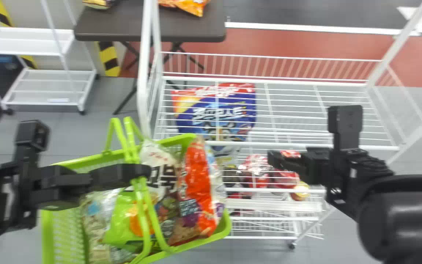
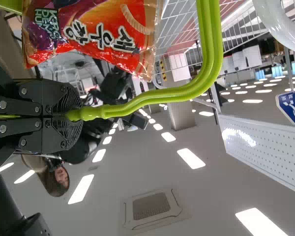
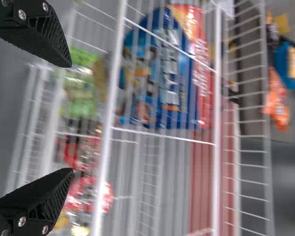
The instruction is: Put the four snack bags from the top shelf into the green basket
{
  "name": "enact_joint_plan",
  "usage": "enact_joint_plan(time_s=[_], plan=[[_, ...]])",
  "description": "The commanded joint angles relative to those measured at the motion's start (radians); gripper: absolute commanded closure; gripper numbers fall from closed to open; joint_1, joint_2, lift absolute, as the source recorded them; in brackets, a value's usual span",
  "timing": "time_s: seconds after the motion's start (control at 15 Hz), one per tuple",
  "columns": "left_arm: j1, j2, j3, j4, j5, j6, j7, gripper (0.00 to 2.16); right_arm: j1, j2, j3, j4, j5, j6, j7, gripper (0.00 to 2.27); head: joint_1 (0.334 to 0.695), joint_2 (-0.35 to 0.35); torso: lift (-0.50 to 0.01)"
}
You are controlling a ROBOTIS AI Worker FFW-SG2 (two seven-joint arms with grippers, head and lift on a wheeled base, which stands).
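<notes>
The bags (image 1: 198, 183) lie in the basket (image 1: 216, 238), its handle (image 2: 162, 93) clamped by the left gripper (image 2: 71, 115), so loading seems finished, and the right gripper (image 3: 70, 118), fingers apart, should only withdraw from the rack (image 1: 269, 81).

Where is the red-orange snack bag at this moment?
In the head view, the red-orange snack bag is inside the green basket, near its right end, just to the right of a white bag.

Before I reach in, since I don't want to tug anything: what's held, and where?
The left gripper holds the basket by its handles; the right gripper, open, holds nothing.
</notes>
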Motion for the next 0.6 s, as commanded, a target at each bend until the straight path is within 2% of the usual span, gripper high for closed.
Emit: enact_joint_plan(time_s=[0.0, 0.13, 0.27, 0.53], plan=[[0.013, 0.000, 0.008, 0.000, 0.000, 0.007, -0.011, 2.15, 0.018, 0.006, -0.036, 0.088, 0.010, -0.359, 0.000, 0.06, 0.695, -0.106, 0.000], [0.027, 0.003, 0.021, 0.000, 0.000, 0.007, -0.011, 2.15, 0.041, 0.007, -0.045, 0.152, 0.010, -0.641, -0.012, 0.06, 0.695, -0.116, 0.000], [0.033, 0.005, 0.026, 0.000, 0.002, 0.007, -0.011, 2.15, 0.046, 0.017, -0.058, 0.231, 0.006, -0.810, -0.014, 0.06, 0.695, -0.119, 0.000], [0.039, 0.005, 0.026, 0.000, 0.003, 0.007, -0.011, 2.15, 0.055, 0.018, -0.082, 0.310, -0.013, -0.890, -0.028, 0.06, 0.695, -0.126, 0.000]])
